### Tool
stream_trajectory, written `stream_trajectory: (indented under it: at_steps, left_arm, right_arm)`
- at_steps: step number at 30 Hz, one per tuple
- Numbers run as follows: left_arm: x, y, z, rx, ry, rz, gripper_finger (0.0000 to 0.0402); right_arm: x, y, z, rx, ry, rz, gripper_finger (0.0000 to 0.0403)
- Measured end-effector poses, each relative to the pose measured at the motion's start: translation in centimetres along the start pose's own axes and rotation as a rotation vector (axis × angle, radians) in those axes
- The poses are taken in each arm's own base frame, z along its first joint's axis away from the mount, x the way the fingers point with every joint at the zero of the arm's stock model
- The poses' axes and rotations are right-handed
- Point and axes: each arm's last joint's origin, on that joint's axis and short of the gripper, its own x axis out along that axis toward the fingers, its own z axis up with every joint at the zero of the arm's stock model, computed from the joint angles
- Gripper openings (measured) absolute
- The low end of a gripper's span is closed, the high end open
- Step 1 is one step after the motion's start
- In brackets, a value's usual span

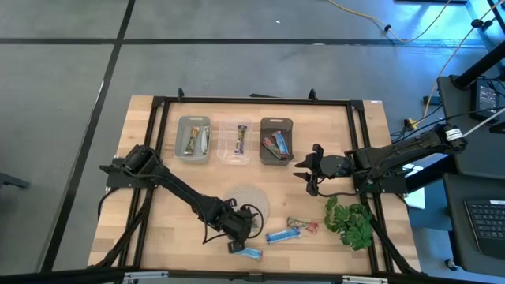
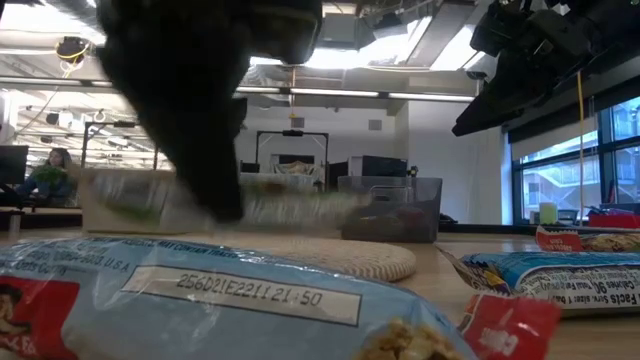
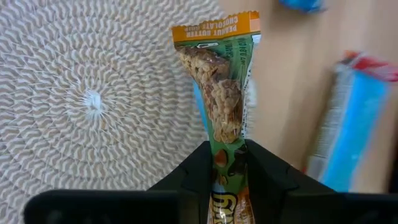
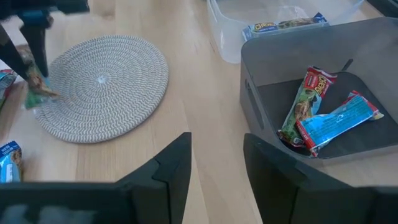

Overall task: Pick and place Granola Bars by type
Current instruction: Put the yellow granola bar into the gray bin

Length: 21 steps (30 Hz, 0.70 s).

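My left gripper (image 1: 246, 221) is at the near edge of the round woven mat (image 1: 251, 199), shut on a gold-and-green granola bar (image 3: 217, 93). My right gripper (image 1: 309, 172) is open and empty, in front of the dark bin (image 1: 276, 140); its fingers (image 4: 174, 165) stand over bare table. Two blue bars (image 1: 282, 235) (image 1: 248, 252) and a green-red bar (image 1: 304, 226) lie flat on the table near the front edge. One blue bar fills the low view's foreground (image 2: 200, 290). My left gripper pinches the gold-and-green bar between its two fingers, near its middle (image 3: 227, 142). The fingers come from above, pointing down, and stand across the bar. The bar is about level between them, its orange-edged end (image 3: 214, 28) out to one side, by the mat's edge (image 4: 37, 87). I cannot tell whether that end touches anything.
Three bins stand in a row at the back: a grey one (image 1: 193, 139), a clear one (image 1: 234, 140) and the dark one (image 4: 311, 118), each with bars inside. A leafy green plant (image 1: 351, 222) lies at the front right. A black frame borders the table.
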Motion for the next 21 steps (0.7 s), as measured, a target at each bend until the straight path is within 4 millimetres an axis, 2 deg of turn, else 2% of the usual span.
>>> stream_trajectory:
  at_steps: [4, 8, 12, 18, 21]
  left_arm:
    - [-1.9, 0.4, 0.9, -0.044, -0.031, -0.016, 0.0068]
    - [-4.7, 1.7, 1.8, -0.15, -0.058, 0.012, 0.0067]
    - [-8.1, 4.0, 2.2, -0.265, -0.067, 0.111, 0.0068]
    - [-14.0, 8.3, 1.7, -0.396, -0.147, 0.359, 0.0068]
    - [-16.6, 10.2, 1.2, -0.455, -0.224, 0.493, 0.007]
  right_arm:
    - [0.0, 0.0, 0.0, 0.0, 0.0, 0.0, 0.0149]
    - [0.0, 0.0, 0.0, 0.0, -0.001, 0.0, 0.0149]
    - [0.0, 0.0, 0.0, 0.02, -0.001, 0.0, 0.0149]
    - [0.0, 0.0, 0.1, 0.054, -0.001, 0.01, 0.0149]
    - [-0.2, 0.6, 0.6, 0.031, -0.031, 0.141, 0.0149]
